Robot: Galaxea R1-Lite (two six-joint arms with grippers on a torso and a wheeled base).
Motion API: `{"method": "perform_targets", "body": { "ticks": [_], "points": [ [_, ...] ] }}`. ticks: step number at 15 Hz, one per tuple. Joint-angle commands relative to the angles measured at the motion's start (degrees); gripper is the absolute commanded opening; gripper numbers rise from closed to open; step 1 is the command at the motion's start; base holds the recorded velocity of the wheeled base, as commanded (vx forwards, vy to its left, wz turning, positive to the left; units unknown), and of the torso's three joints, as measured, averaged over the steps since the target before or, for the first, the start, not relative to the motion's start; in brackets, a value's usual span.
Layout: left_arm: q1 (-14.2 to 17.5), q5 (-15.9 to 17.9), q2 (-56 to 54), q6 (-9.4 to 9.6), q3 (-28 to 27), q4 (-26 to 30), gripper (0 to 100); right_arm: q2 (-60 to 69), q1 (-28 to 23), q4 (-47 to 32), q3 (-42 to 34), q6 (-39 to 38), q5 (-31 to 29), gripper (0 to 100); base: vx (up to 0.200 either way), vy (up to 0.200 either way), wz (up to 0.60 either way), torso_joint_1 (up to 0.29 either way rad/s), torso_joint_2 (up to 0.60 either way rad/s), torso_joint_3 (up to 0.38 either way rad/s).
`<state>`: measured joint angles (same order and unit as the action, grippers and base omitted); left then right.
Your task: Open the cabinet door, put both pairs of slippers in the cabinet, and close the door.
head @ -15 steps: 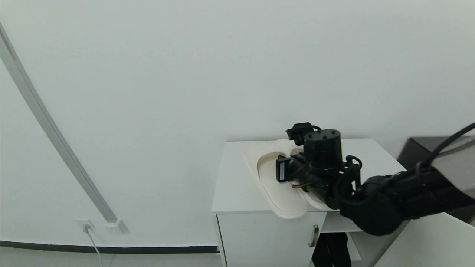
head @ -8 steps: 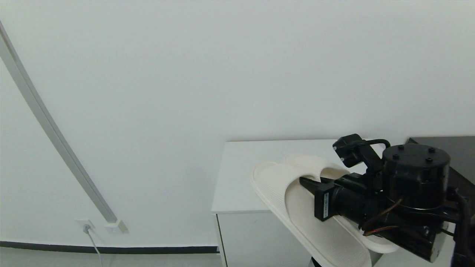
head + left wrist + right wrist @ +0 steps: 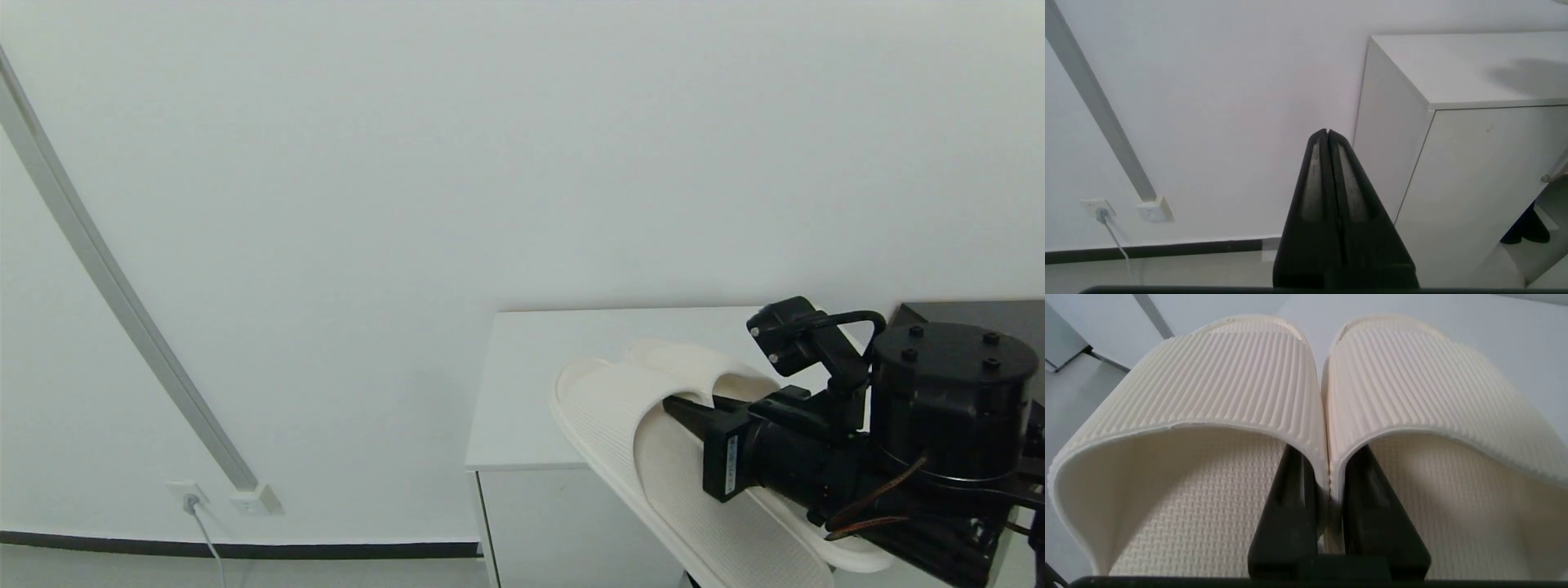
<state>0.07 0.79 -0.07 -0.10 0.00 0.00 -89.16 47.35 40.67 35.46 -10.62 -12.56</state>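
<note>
Right gripper (image 3: 682,406): engaged on the pair of cream slippers (image 3: 620,408). One finger (image 3: 1290,506) sits inside each slipper, and the two fingers are closed against the adjoining inner walls of the ribbed straps, pinching both slippers side by side.

Slippers: held tilted over the right front part of the white cabinet (image 3: 531,384) top. Toes point towards the wall (image 3: 490,163); heels hang out past the front edge. Whether the soles touch the top cannot be told.

Left gripper (image 3: 1327,139): fingers pressed together, nothing between them. It hangs off the cabinet's left side, in front of the wall and well short of the cabinet front.

Cabinet: stands against the wall. The front panel below the top's left front corner is flush. A handle (image 3: 1556,171) shows at that panel's right edge in the left wrist view.

Surroundings: a grey cable duct (image 3: 106,278) slants down the wall to a wall socket (image 3: 189,494) with a cable plugged in, well apart from the cabinet.
</note>
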Motion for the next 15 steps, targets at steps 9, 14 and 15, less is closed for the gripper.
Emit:
{"method": "perform_targets", "body": {
  "ticks": [9, 14, 15],
  "points": [
    [0.0, 0.0, 0.1, -0.08, 0.0, 0.0, 0, 0.1, 0.8, 0.2, -1.0, 0.0, -0.3, 0, -0.2, 0.0, 0.0, 0.0, 0.0, 0.002],
    [0.0, 0.0, 0.1, -0.17, 0.0, 0.0, 0, -0.2, 1.3, 0.2, -1.2, 0.1, -0.3, 0, 0.0, 0.0, 0.0, 0.0, 0.0, 0.0],
    [0.0, 0.0, 0.1, -0.17, 0.0, 0.0, 0, -0.1, 1.3, 0.2, -1.3, 0.2, -0.3, 0, 0.0, 0.0, 0.0, 0.0, 0.0, 0.0]
  ]
}}
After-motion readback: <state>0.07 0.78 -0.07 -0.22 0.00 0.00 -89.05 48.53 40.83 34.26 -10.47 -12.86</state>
